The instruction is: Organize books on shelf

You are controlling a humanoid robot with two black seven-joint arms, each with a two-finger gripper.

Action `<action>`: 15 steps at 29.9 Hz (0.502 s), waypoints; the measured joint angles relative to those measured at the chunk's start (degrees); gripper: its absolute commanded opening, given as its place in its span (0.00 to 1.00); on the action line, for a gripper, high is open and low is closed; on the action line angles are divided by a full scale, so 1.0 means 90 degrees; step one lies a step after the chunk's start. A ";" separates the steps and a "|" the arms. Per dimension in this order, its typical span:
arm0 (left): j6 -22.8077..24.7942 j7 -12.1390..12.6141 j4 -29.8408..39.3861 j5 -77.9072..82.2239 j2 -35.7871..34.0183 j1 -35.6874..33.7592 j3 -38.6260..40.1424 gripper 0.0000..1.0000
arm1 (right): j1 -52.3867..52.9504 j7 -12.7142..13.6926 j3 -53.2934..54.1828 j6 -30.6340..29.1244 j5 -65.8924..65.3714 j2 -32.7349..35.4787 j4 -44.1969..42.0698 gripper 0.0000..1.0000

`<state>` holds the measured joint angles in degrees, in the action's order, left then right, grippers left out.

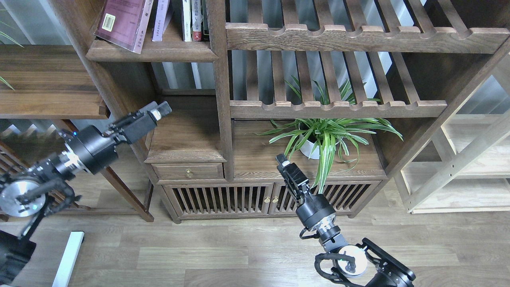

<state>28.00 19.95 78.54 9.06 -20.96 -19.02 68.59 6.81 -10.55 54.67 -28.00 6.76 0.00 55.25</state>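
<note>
The large maroon book (121, 22), barcode showing, leans tilted at the left end of the narrow dark-brown shelf (153, 52) at the top left. A lavender-white book (160, 20), a white book (187, 18) and a red book (197, 20) stand upright to its right. My left gripper (160, 109) is empty, well below the shelf, over the lower cabinet ledge. Its fingers are seen side-on and cannot be told apart. My right gripper (283, 161) is empty with its fingers partly open, in front of the plant's ledge.
A potted spider plant (322, 137) stands on the cabinet ledge under wide slatted racks (338, 107). A small drawer (188, 171) and slatted cabinet doors (223, 199) are below. A dark side table (44, 79) is on the left and pale shelving (470, 159) on the right.
</note>
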 measured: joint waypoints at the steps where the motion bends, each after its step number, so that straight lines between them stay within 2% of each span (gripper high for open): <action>1: 0.0000 0.0000 -0.0015 0.0000 0.0055 0.0068 -0.0001 0.69 | 0.0002 0.0000 0.0025 0.0000 0.0000 0.0000 0.0008 0.61; 8: 0.0000 -0.0002 -0.0134 -0.0055 0.0355 0.0503 -0.0002 0.71 | 0.0023 0.0000 0.0325 0.0000 0.0002 0.0000 0.0033 0.76; 15: 0.0000 -0.0009 -0.0255 -0.0193 0.0500 0.0648 0.0006 0.77 | 0.0025 -0.0001 0.0442 0.0000 -0.0001 0.0000 0.0064 0.83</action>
<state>28.00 19.87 76.24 7.33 -16.47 -13.18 68.64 7.03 -10.55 58.65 -28.00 6.75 0.00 55.82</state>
